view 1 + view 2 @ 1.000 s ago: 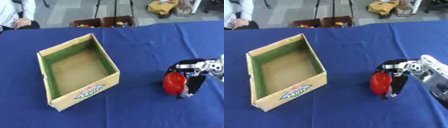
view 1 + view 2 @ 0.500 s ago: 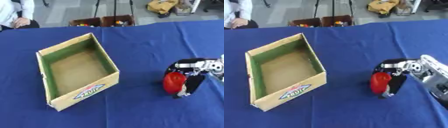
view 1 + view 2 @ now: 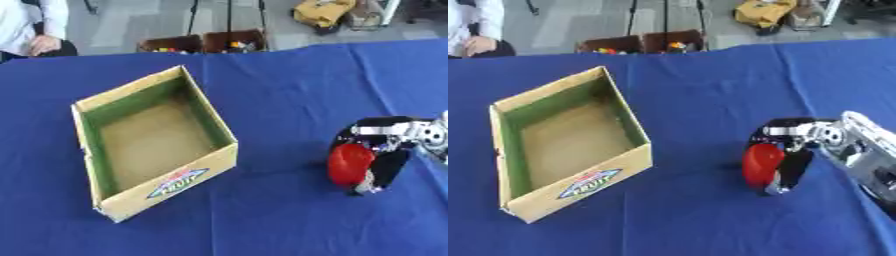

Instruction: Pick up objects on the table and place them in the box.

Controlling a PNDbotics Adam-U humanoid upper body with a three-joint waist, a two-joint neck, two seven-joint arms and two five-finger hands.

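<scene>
Inspector: Right hand (image 3: 385, 150) is curled round the red object (image 3: 351, 164), on the blue table (image 3: 289, 90), well right of the box (image 3: 153, 142). Left hand out of view.

Clerk: Step?

Inspector: Grasp, I judge; nothing in the box yet. Next calls for a lift, a carry left over the near wall, then release.

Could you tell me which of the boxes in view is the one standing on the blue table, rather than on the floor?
The open cardboard box with green inner walls stands on the blue table; the two dark boxes sit on the floor beyond its far edge.
</scene>
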